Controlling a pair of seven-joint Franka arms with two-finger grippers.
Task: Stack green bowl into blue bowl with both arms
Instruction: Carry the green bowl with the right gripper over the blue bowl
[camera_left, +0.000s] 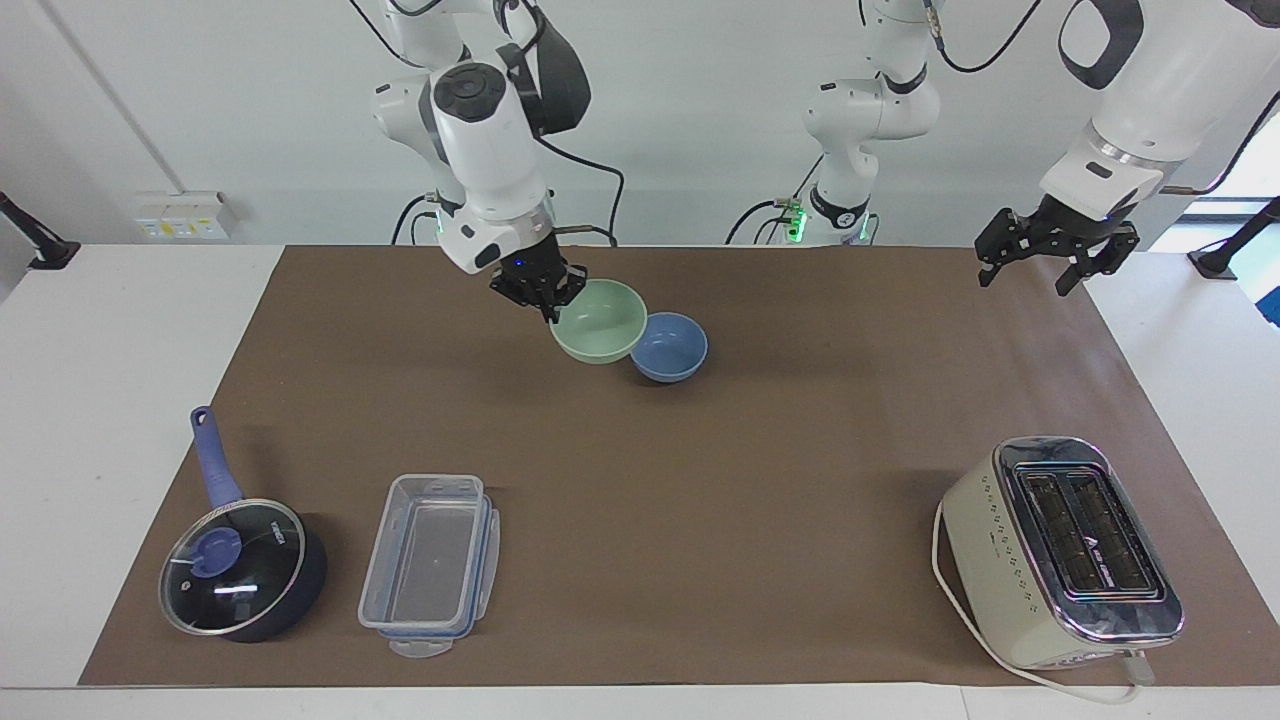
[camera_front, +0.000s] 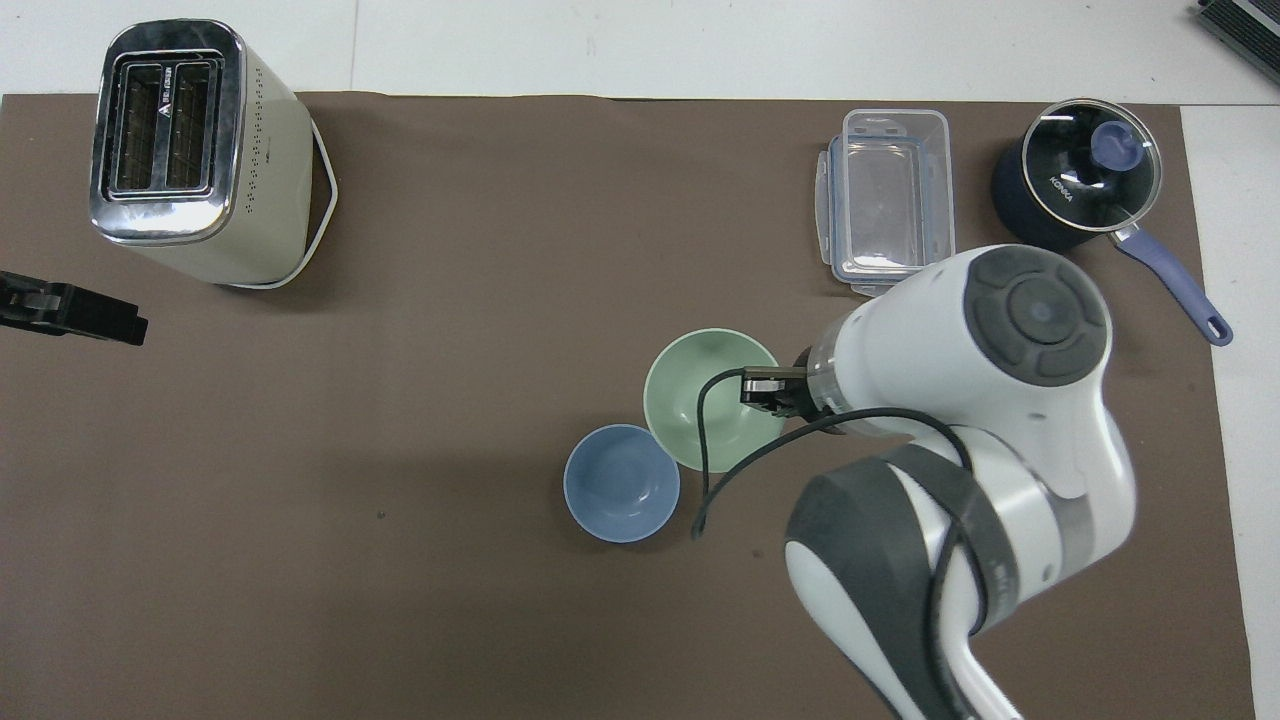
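My right gripper (camera_left: 545, 292) is shut on the rim of the green bowl (camera_left: 600, 320) and holds it upright in the air, just beside the blue bowl (camera_left: 672, 348) toward the right arm's end of the table. In the overhead view the green bowl (camera_front: 700, 395) partly overlaps the rim of the blue bowl (camera_front: 620, 484), and the right gripper (camera_front: 765, 385) shows at the green bowl's edge. The blue bowl stands empty on the brown mat (camera_left: 700, 470). My left gripper (camera_left: 1050, 262) waits open and empty in the air over the mat's corner at the left arm's end.
A cream toaster (camera_left: 1060, 550) stands farther from the robots at the left arm's end. A clear plastic container (camera_left: 430, 565) and a dark blue lidded saucepan (camera_left: 240, 565) stand farther from the robots at the right arm's end.
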